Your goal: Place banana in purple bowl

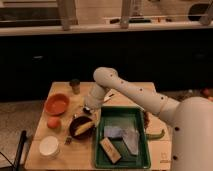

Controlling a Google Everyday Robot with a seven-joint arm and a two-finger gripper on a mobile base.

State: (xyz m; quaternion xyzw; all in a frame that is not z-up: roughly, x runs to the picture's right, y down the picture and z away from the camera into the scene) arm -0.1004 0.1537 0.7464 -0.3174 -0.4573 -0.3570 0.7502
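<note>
The purple bowl (75, 131) sits on the wooden table, left of the green tray. The yellow banana (85, 128) lies inside it, diagonally across its middle. My gripper (88, 110) hangs above the bowl's far rim, at the end of the white arm that reaches in from the right. The gripper is over the banana's far end; I cannot tell how high, or whether it touches it.
An orange bowl (56, 103) is at the left rear, a round orange fruit (53, 122) in front of it, and a white bowl (49, 146) at the front left. A green tray (111, 117) holds several items. A green pepper (156, 134) lies to its right. A small dark cup (75, 86) stands at the back.
</note>
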